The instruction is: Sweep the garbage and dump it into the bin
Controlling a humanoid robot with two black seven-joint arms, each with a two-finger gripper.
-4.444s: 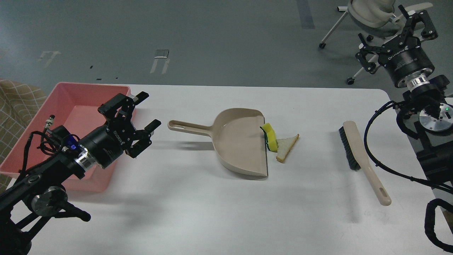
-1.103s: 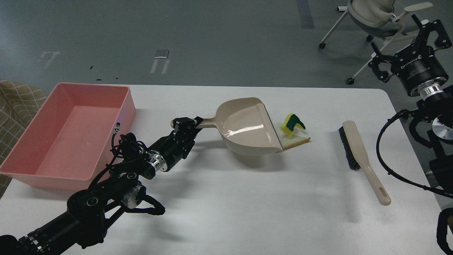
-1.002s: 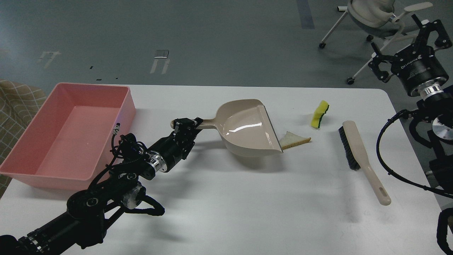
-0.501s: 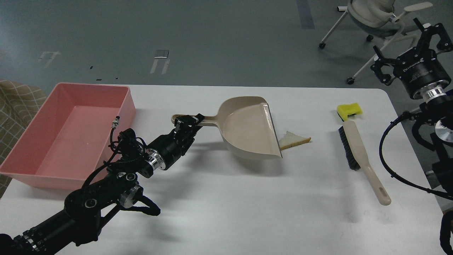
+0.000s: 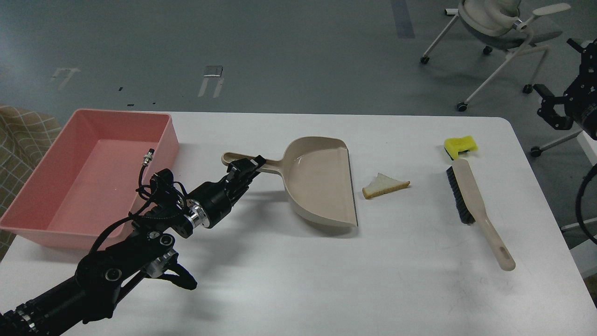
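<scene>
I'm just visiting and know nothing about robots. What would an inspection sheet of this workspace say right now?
Surface: white table, a few faint marks.
Job's things: yellow sponge with green layer by the tip of the beige hand brush; triangular bread slice just right of the beige plastic dustpan, not touching; pink rectangular tub holds nothing visible.
Clutter: nothing seen.
Grippers: left gripper closed on the dustpan's handle; right gripper at the frame edge, state unclear.
Cables: black loops on the left arm and at the right edge.
Surroundings: grey floor, wheeled chair, checked fabric at left.
</scene>
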